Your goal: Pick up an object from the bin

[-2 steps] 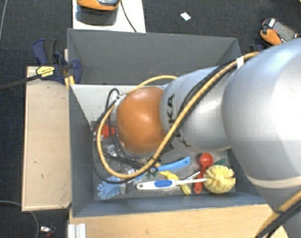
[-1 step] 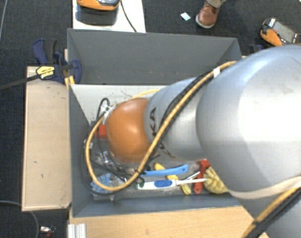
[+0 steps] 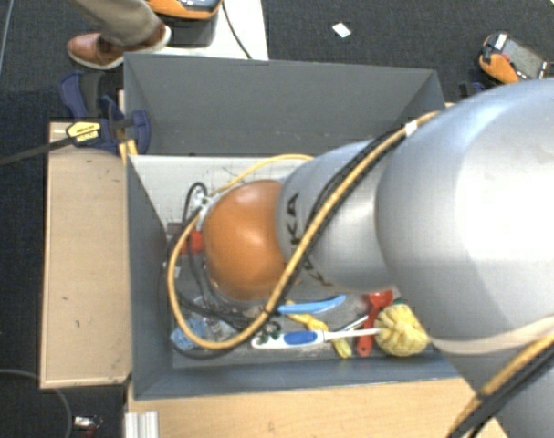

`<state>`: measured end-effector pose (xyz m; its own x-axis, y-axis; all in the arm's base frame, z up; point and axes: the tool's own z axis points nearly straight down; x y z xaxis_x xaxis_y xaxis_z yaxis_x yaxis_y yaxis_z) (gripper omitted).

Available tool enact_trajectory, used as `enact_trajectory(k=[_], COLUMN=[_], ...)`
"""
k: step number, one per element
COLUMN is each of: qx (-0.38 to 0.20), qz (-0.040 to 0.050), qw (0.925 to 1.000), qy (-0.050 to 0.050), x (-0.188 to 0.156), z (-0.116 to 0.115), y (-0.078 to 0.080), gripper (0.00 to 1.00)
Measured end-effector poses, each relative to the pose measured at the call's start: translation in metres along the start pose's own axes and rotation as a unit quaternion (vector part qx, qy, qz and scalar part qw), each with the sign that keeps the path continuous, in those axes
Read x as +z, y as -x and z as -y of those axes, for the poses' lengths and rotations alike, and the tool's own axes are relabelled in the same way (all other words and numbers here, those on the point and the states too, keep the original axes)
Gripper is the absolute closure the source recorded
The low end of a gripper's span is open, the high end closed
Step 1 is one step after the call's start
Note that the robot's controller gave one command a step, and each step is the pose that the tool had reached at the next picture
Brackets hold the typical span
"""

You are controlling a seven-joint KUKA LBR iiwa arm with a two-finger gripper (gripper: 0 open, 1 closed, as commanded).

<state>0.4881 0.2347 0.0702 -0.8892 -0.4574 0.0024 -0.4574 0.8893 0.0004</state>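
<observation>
Along the bin's front wall lies a white toothbrush with a blue grip (image 3: 299, 338). Just behind it sit a small yellow piece (image 3: 309, 321) and a light blue curved piece (image 3: 320, 305). To the right are a red plastic piece (image 3: 379, 303) and a knobbly yellow soft toy (image 3: 402, 330). A small blue thing (image 3: 182, 339) lies in the front left corner. All of these lie loose on the bin floor, just in front of the arm's orange wrist cover.
The big grey arm reaches in from the right and covers the bin's right half. Its orange dome hangs over the middle of the floor, and a yellow cable loops round it down to the front left. Dark tangled things lie under the dome.
</observation>
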Motion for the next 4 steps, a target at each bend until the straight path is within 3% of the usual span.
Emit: enact_trajectory(k=[3, 4], qx=[0.003, 0.004], qz=[0.0031, -0.0011], qw=[1.0000, 1.0000], qy=[0.001, 0.001], x=[-0.008, -0.023], z=[0.000, 0.000], y=[0.001, -0.002], gripper=[1.00, 1.00])
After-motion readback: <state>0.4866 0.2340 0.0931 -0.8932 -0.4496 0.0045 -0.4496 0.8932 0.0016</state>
